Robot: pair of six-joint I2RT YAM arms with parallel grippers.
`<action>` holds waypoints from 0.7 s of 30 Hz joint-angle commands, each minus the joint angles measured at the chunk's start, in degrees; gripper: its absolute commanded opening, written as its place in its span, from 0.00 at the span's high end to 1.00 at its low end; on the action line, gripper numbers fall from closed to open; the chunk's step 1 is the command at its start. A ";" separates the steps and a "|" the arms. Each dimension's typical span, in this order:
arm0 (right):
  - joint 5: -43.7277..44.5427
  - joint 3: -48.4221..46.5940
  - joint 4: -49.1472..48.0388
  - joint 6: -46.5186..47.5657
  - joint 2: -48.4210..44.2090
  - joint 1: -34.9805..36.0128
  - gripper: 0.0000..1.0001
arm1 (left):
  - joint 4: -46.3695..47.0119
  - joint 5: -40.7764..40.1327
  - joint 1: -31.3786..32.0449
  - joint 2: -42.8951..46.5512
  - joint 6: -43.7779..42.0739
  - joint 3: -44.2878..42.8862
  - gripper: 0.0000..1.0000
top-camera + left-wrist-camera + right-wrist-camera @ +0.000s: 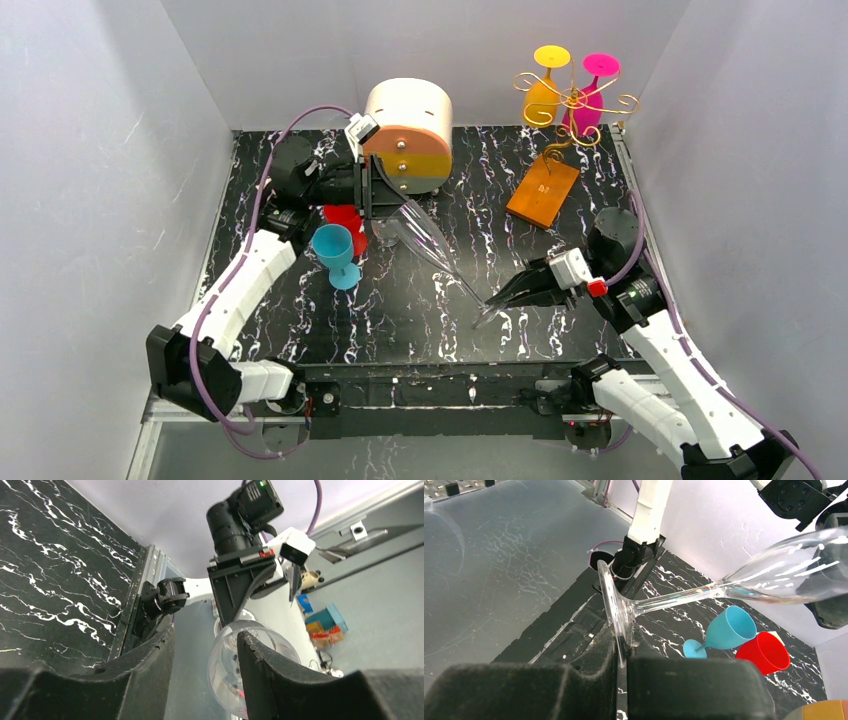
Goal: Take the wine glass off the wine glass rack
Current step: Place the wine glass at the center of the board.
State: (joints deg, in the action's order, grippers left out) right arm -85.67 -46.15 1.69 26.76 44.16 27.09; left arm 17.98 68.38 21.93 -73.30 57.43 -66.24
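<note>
A clear wine glass [425, 240] hangs tilted over the table, off the wine glass rack [575, 100]. My right gripper [497, 300] is shut on the edge of its foot [611, 600], seen at my right gripper [624, 645] in the right wrist view. My left gripper [378, 205] is at the bowl [789, 575]. Its jaws stand apart, and the bowl [225, 665] lies against the right finger [265, 680], clear of the other finger. A yellow glass [543, 95] and a pink glass [592, 100] hang upside down on the rack.
The rack's wooden base [543, 190] lies at the back right. A round cream-and-orange drawer box [408, 135] stands right behind the left gripper. A teal goblet [335, 250] and a red cup [347, 218] sit just left of the held glass. White walls enclose the table.
</note>
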 commanded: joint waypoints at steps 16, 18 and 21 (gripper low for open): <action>6.80 -4.76 -4.16 2.17 2.42 -0.26 0.99 | -3.65 10.13 1.97 5.93 -8.34 -2.83 1.00; 8.39 -4.61 -4.31 2.03 2.32 -0.27 0.99 | -3.67 9.70 1.97 6.21 -8.79 -3.42 1.00; 9.66 -3.97 -4.61 1.39 1.87 -0.24 0.99 | -4.97 9.03 1.97 6.41 -10.09 -4.09 1.00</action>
State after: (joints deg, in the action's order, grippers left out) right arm -86.41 -47.59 1.85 27.05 45.36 27.79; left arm 14.70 75.24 22.09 -69.56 49.63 -67.81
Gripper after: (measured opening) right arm 0.100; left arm 0.118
